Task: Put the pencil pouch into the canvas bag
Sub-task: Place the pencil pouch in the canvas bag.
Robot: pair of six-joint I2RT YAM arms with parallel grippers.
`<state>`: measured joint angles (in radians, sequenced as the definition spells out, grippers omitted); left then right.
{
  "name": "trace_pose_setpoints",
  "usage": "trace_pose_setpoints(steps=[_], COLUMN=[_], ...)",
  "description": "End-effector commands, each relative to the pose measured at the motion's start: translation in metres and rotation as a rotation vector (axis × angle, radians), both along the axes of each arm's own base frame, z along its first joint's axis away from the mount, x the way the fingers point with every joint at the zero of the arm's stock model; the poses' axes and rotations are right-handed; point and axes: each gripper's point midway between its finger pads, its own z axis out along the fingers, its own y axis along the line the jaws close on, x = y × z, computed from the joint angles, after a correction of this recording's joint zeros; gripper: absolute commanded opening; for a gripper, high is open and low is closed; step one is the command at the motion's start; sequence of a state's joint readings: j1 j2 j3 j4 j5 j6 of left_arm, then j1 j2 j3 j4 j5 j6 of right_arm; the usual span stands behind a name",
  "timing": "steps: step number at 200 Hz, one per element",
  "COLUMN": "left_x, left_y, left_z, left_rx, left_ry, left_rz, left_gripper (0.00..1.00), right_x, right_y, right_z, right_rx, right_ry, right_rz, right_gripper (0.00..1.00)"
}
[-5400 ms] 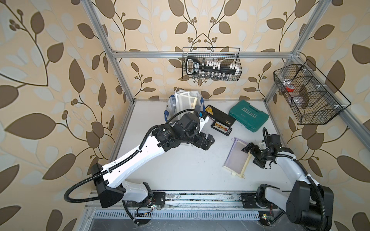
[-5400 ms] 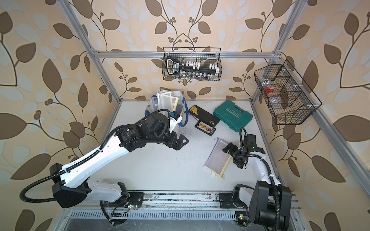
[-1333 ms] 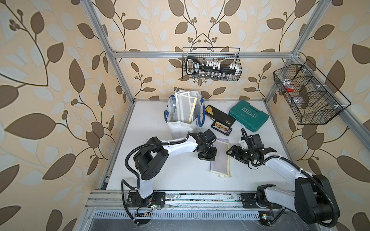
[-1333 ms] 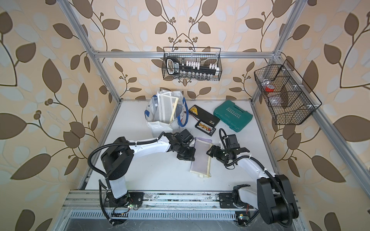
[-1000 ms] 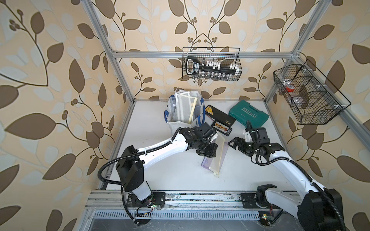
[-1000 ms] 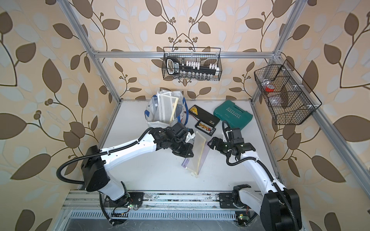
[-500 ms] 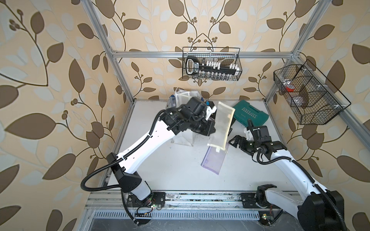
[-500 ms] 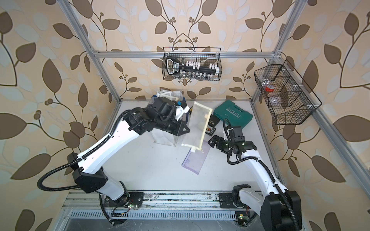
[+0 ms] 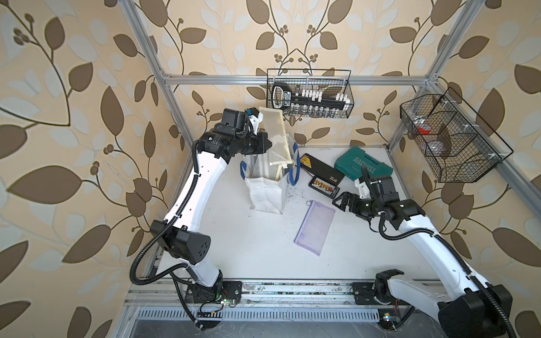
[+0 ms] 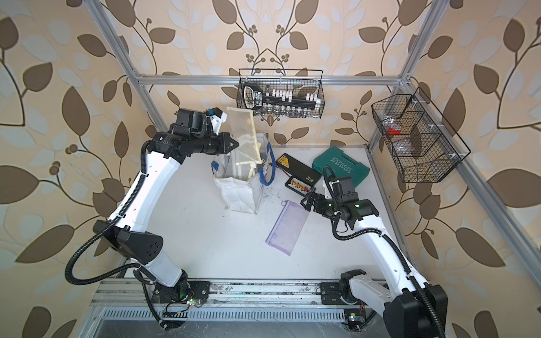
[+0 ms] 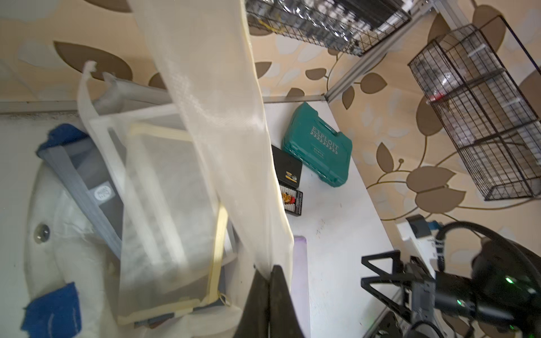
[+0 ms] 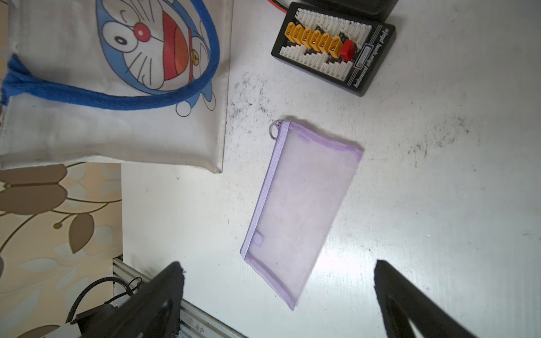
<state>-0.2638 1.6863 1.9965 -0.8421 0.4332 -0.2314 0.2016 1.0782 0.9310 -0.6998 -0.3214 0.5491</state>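
Observation:
My left gripper (image 9: 265,143) (image 10: 234,145) is shut on the edge of a cream mesh pencil pouch (image 9: 275,137) (image 10: 244,137). It holds the pouch upright above the open mouth of the white canvas bag (image 9: 265,193) (image 10: 237,194) with blue handles. In the left wrist view the pouch (image 11: 213,102) hangs from the closed jaws (image 11: 268,273), and another yellow-edged pouch (image 11: 169,219) stands inside the bag. A purple mesh pouch (image 9: 314,226) (image 12: 301,210) lies flat on the table. My right gripper (image 9: 339,202) (image 12: 278,264) hovers open by its far end, holding nothing.
A green tool case (image 9: 363,166), a black box (image 9: 322,172) and a connector board (image 12: 333,49) lie at the back right of the table. A wire basket (image 9: 310,93) hangs on the rear wall close above the held pouch, and another wire basket (image 9: 448,140) hangs on the right.
My left arm has lifted the cream pouch off the table and carried it up and back over the bag. The purple pouch stayed lying on the table. The right gripper has stayed open, but has risen and shifted sideways.

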Motion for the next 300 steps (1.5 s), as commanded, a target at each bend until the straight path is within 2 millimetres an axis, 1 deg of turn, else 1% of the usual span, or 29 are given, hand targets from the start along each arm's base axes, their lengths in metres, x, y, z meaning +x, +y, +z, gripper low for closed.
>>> trace_pose_setpoints(steps=[1,35,57,73,96,125,156,176,181,189,196,219,228,235,259,267,273,274,276,286,294,300], left_x=[0.014,0.018,0.011,0.006,0.000,-0.001,0.000,0.000,0.000,-0.002,-0.004,-0.010,-0.013,-0.015,-0.026,-0.031,-0.032,-0.036,-0.040,-0.049,-0.056,-0.061], left_y=[-0.001,0.012,0.011,0.012,0.014,0.022,0.034,0.043,0.045,0.048,0.049,0.052,0.054,0.056,0.068,0.071,0.071,0.072,0.073,0.070,0.065,0.062], left_z=[0.001,-0.038,-0.058,-0.073,-0.089,-0.099,-0.096,-0.093,-0.092,-0.088,-0.085,-0.070,-0.064,-0.058,-0.035,-0.031,-0.032,-0.027,-0.022,-0.018,-0.019,-0.019], left_rx=[-0.008,0.052,0.073,0.088,0.092,0.146,0.192,0.212,0.218,0.225,0.226,0.222,0.223,0.225,0.244,0.253,0.268,0.268,0.272,0.301,0.331,0.353], left_ry=[-0.081,-0.047,-0.022,0.010,0.041,0.071,0.079,0.069,0.065,0.055,0.047,0.013,0.000,-0.013,-0.062,-0.070,-0.067,-0.082,-0.094,-0.113,-0.120,-0.126], left_rz=[-0.066,-0.088,-0.136,-0.149,-0.146,-0.127,-0.063,-0.010,0.001,0.011,0.015,0.036,0.046,0.058,0.119,0.139,0.148,0.154,0.162,0.170,0.171,0.172], left_gripper=[0.00,0.00,0.00,0.00,0.00,0.00,0.00,0.00,0.06,0.12,0.21,0.60,0.70,0.74,0.84,0.90,0.92,0.93,0.93,0.95,0.98,0.99], right_x=[-0.005,-0.010,-0.010,-0.008,-0.004,0.005,0.009,0.007,0.007,0.007,0.007,0.008,0.009,0.009,0.006,0.004,0.002,0.002,0.001,-0.002,-0.005,-0.007], right_y=[-0.004,-0.005,-0.005,-0.005,-0.006,-0.004,-0.006,-0.008,-0.008,-0.008,-0.008,-0.008,-0.008,-0.007,-0.007,-0.007,-0.008,-0.008,-0.008,-0.008,-0.008,-0.008], right_z=[0.005,0.001,-0.002,0.001,0.004,0.006,0.018,0.020,0.020,0.020,0.020,0.024,0.025,0.027,0.026,0.025,0.023,0.022,0.022,0.017,0.012,0.010], right_rx=[-0.033,-0.026,-0.029,-0.036,-0.048,-0.044,-0.047,-0.050,-0.051,-0.053,-0.053,-0.050,-0.050,-0.048,-0.043,-0.043,-0.041,-0.040,-0.039,-0.033,-0.028,-0.026], right_ry=[0.006,0.010,0.015,0.007,-0.003,-0.015,-0.054,-0.062,-0.062,-0.063,-0.061,-0.067,-0.069,-0.070,-0.064,-0.060,-0.056,-0.055,-0.054,-0.045,-0.035,-0.031], right_rz=[-0.003,-0.006,-0.004,-0.003,-0.003,-0.002,-0.015,-0.021,-0.022,-0.022,-0.022,-0.021,-0.023,-0.022,-0.018,-0.020,-0.024,-0.025,-0.026,-0.028,-0.031,-0.031], right_gripper=[1.00,1.00,1.00,1.00,1.00,1.00,1.00,0.99,1.00,1.00,1.00,1.00,1.00,1.00,1.00,1.00,1.00,1.00,1.00,1.00,0.99,1.00])
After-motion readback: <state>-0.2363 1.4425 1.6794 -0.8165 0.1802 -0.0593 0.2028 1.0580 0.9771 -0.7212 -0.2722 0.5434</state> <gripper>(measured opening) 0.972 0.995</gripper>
